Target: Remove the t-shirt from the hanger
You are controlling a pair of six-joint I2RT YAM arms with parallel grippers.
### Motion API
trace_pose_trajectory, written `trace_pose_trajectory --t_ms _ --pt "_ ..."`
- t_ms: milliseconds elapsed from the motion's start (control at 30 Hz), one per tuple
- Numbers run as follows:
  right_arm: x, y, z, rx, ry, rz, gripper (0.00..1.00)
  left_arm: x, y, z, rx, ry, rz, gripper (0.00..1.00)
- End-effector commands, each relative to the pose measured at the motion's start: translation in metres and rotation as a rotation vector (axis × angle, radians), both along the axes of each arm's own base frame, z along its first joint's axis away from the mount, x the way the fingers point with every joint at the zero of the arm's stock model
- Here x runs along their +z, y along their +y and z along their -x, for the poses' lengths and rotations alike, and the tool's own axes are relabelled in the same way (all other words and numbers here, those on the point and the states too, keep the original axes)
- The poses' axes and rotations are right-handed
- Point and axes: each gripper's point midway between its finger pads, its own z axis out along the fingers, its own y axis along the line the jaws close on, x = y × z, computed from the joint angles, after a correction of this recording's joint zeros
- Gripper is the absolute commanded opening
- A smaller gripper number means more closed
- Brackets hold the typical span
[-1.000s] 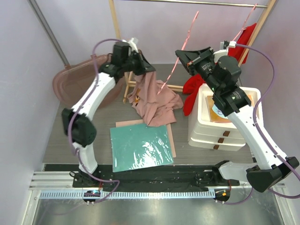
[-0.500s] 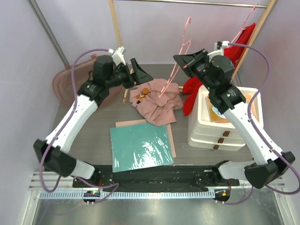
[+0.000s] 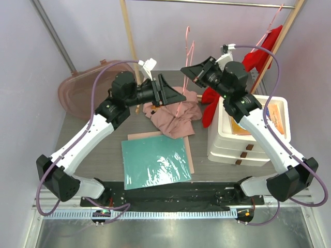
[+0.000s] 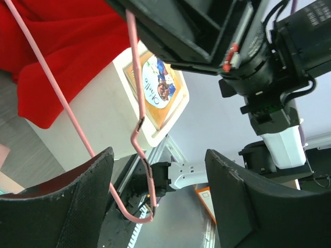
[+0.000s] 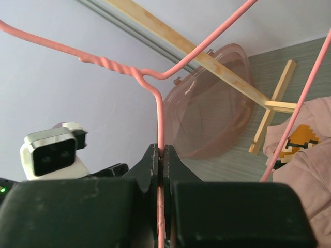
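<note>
Pale lilac walls (image 3: 31, 62) enclose a grey wood-grain tabletop (image 3: 103, 155) under even, soft light. A wooden rack (image 3: 129, 36) with a metal top bar (image 3: 222, 3) stands along the far edge. A white drawer unit (image 3: 243, 150) sits at the right edge, and a ribbed metal rail (image 3: 165, 214) lines the near edge.

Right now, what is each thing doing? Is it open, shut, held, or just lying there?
right gripper: shut on the hanger.
left gripper: open, holding nothing.
hanger: bare, held up by its wire.
t-shirt: off the hanger, lying crumpled.
red cloth: draped beside the white drawers.
white drawers: shut.
green mat: lying flat.
</note>
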Motion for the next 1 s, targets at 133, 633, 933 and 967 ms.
trace_pose_trajectory --t_ms 133,633,933,967 --pt "0.042 0.002 0.024 0.071 -0.15 -0.055 0.01 0.004 -0.021 0.002 -0.028 -0.003 0.026 0.42" --pt "-0.001 0.009 0.055 0.159 -0.066 0.048 0.47 0.013 -0.017 -0.019 0.071 0.03 -0.06 0.0" --pt "-0.011 0.022 0.064 0.185 -0.063 0.088 0.33 -0.002 -0.006 -0.022 0.128 0.03 -0.137 0.0" --pt "-0.01 0.025 0.065 0.186 -0.064 0.089 0.32 -0.003 -0.005 -0.021 0.132 0.031 -0.143 0.0"
